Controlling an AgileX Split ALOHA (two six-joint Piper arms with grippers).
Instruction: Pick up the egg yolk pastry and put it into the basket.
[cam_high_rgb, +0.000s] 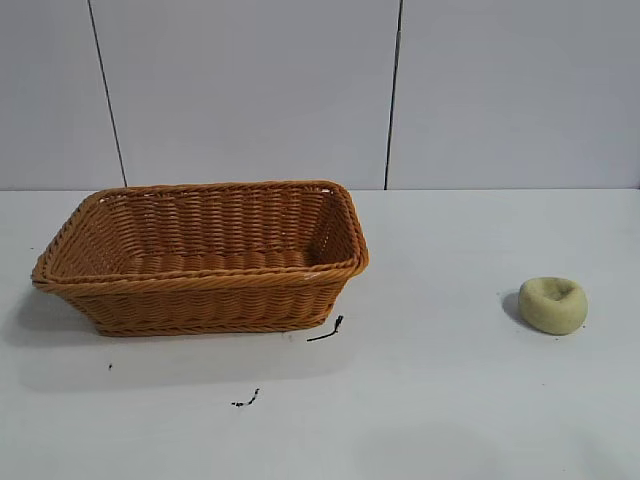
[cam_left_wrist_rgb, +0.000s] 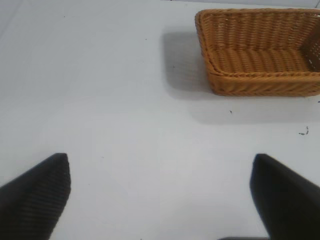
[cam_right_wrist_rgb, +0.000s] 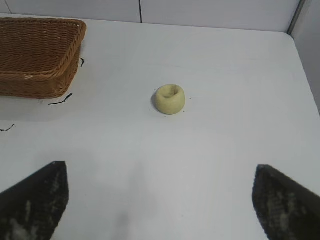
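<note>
on a white counter (cam_high_rgb: 450, 400) backed by a pale panelled wall (cam_high_rgb: 250, 90), the egg yolk pastry (cam_high_rgb: 553, 305) sits alone toward the right edge, dimple up, well apart from the basket (cam_high_rgb: 200, 262). the orange-brown wicker basket stands upright on the left half of the counter, its long side facing the exterior camera, nothing visible inside it. a few short black scraps (cam_high_rgb: 326, 331) lie on the counter just off the basket's near right corner, another (cam_high_rgb: 246, 400) nearer the front edge.

neither arm appears in the exterior view. the right wrist view shows the right gripper (cam_right_wrist_rgb: 160, 200) hanging above bare counter with its jaws spread wide and holding nothing, the pastry ahead of it and centred between the two dark fingertips (cam_right_wrist_rgb: 37, 200), the basket's corner farther off to one side. the left wrist view shows the left gripper (cam_left_wrist_rgb: 160, 197) likewise above bare counter, jaws wide apart and holding nothing, with the basket farther off ahead of it.
</note>
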